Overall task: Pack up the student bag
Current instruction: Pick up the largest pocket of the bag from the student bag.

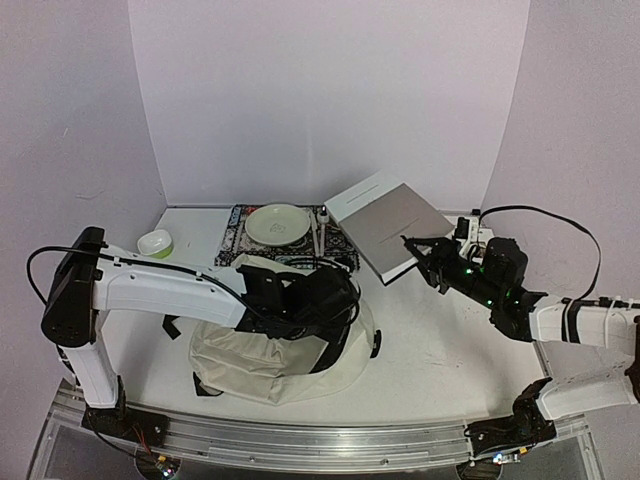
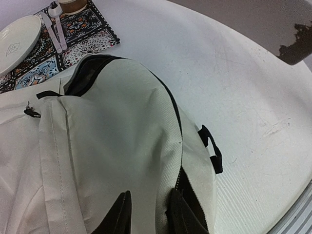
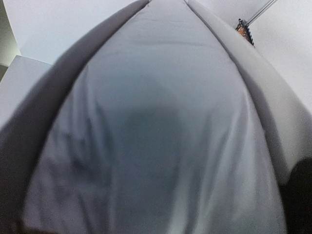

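Note:
The student bag [image 1: 270, 355] is a cream fabric backpack with black trim, lying on the table in front of the left arm. In the left wrist view [image 2: 112, 136] its zip gapes open with dark lining showing. My left gripper [image 1: 335, 292] rests on the bag's top; its black fingers [image 2: 121, 214] stand apart over the cream fabric beside the zip. My right gripper [image 1: 424, 254] is shut on the near corner of a flat grey book-like slab [image 1: 385, 225], held tilted above the table. The slab [image 3: 156, 122] fills the right wrist view and hides the fingers.
A patterned mat [image 1: 235, 238] at the back holds a pale green plate [image 1: 278, 223] and utensils [image 1: 320, 236]; both show in the left wrist view, mat [image 2: 83, 29] and plate [image 2: 17, 34]. A small white and green bowl [image 1: 155, 242] sits at left.

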`<state>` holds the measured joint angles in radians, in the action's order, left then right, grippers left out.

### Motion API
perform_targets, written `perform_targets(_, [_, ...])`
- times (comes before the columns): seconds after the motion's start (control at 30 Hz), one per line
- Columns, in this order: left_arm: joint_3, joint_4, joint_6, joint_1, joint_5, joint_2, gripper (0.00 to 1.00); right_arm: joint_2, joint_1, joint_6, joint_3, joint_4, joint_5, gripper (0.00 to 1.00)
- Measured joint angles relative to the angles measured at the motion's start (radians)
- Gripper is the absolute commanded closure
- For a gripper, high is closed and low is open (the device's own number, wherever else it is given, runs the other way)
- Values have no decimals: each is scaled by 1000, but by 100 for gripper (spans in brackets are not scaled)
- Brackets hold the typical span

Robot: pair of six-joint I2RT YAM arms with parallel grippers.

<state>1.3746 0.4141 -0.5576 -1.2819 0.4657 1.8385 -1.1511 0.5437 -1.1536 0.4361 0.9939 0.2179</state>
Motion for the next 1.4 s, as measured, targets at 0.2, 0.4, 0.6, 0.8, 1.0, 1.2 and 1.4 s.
perform_targets(0.2, [16, 24, 9, 1, -5, 0, 65, 0, 0, -6, -1, 0, 5, 65])
perform_targets(0.4, [53, 32, 10, 11, -69, 24, 57, 0, 0, -11, -5, 0, 7, 65])
perform_targets(0.6, [59, 49, 7, 25, -111, 73, 58, 3, 0, -14, -12, -1, 7, 65])
perform_targets(0.8, [58, 82, -10, 37, -113, 81, 58, 7, 0, -14, -14, -1, 7, 65])
perform_targets(1.0, [22, 90, -27, 49, -115, 48, 59, 9, 0, -14, -17, -1, 11, 65])
perform_targets(1.2, [8, 103, -37, 63, -130, 36, 59, 9, 0, -14, -17, -1, 15, 65])
perform_targets(1.4, [4, 110, -44, 69, -185, 38, 59, 9, 0, -14, -17, -1, 21, 65])
